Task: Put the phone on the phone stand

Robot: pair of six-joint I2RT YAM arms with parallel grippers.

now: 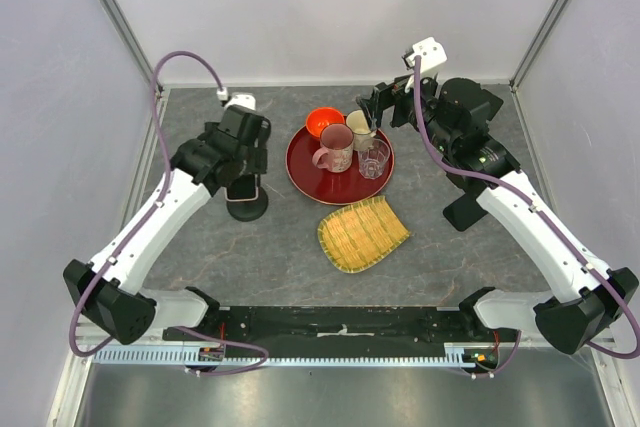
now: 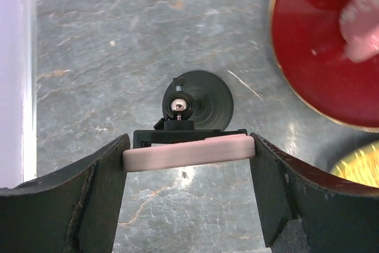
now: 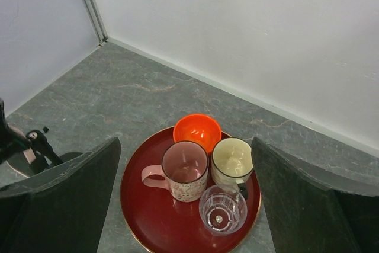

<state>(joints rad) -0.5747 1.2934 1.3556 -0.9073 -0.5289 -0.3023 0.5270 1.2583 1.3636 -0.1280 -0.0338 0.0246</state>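
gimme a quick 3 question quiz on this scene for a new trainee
1. True or false: the phone lies flat on the red tray.
2. How many vessels stand on the red tray? A two, B four, C six.
3. Fill in: the phone is gripped by the ___ arm's jaws, close to the phone stand.

Key
1. False: it is held edgewise off the tray.
2. B: orange bowl, pink mug, cream cup, clear glass.
3. Left: the left jaws clamp it by its long sides.
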